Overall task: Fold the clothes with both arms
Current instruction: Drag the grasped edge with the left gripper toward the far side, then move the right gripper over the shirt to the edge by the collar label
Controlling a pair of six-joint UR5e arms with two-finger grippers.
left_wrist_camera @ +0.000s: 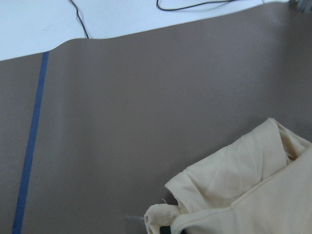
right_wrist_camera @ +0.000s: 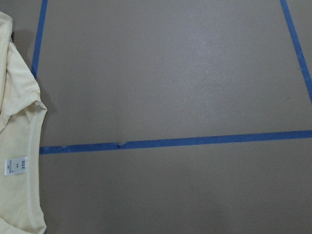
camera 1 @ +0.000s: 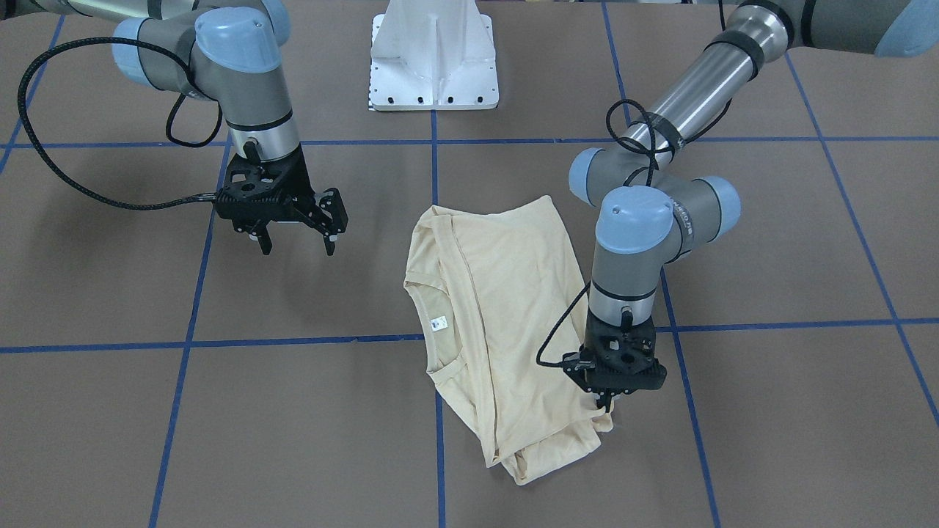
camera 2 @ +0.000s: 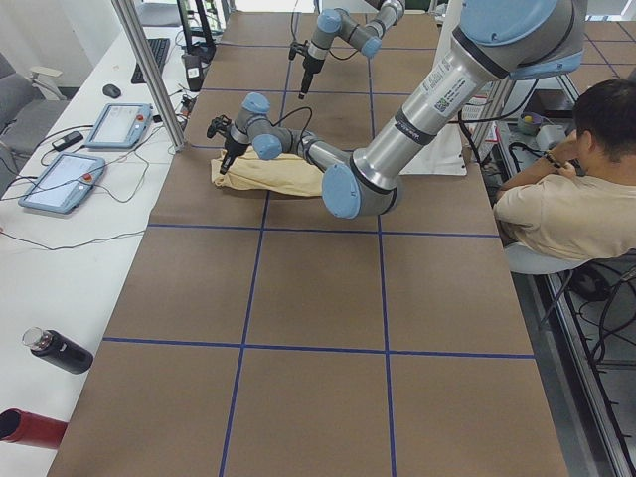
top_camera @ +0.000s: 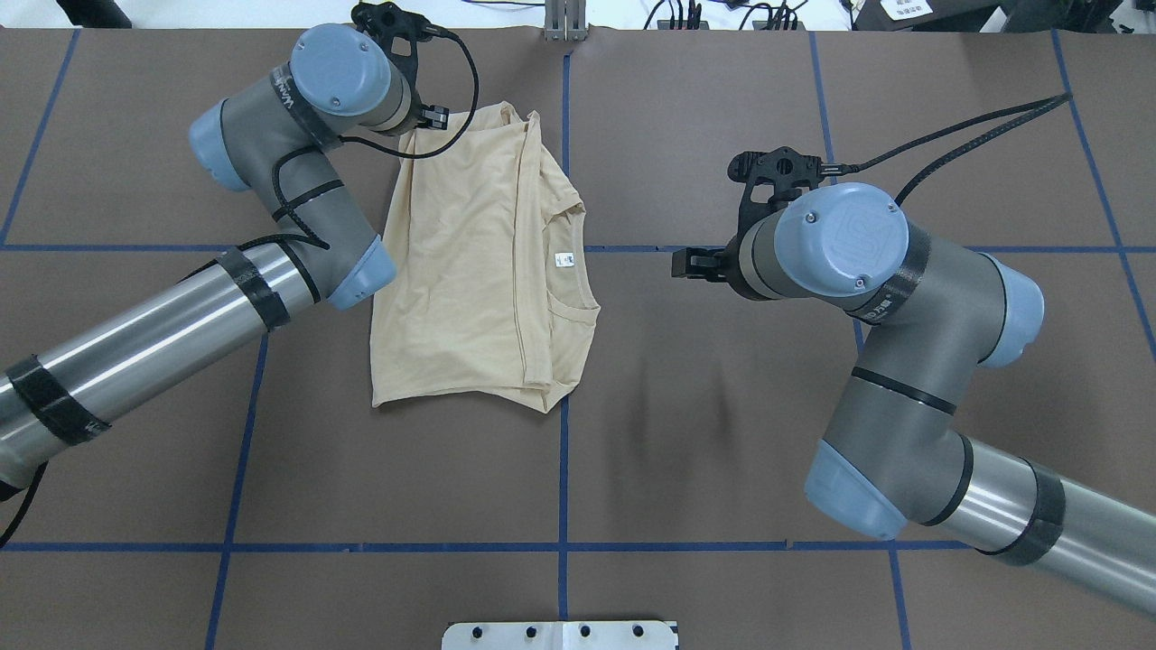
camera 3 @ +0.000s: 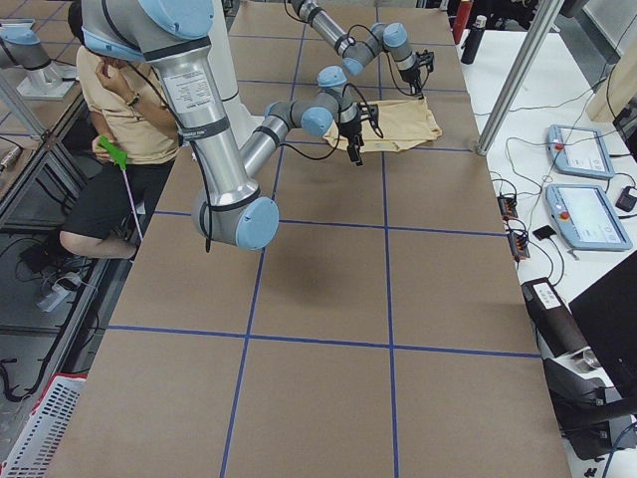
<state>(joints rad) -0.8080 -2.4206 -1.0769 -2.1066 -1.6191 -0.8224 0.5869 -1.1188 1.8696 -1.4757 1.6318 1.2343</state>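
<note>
Shirt (camera 1: 499, 293) — one corner tight inside left tool (camera 1: 606, 402); right tool (camera 1: 297, 248) agape, well apart.

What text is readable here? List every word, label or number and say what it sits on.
"UR", faint: joint cap of the right arm.
Neck label of the T-shirt: print too blurred to read.
Wrist lettering on the left arm: too small to read.
Code sticker on the same arm: unreadable.
</note>
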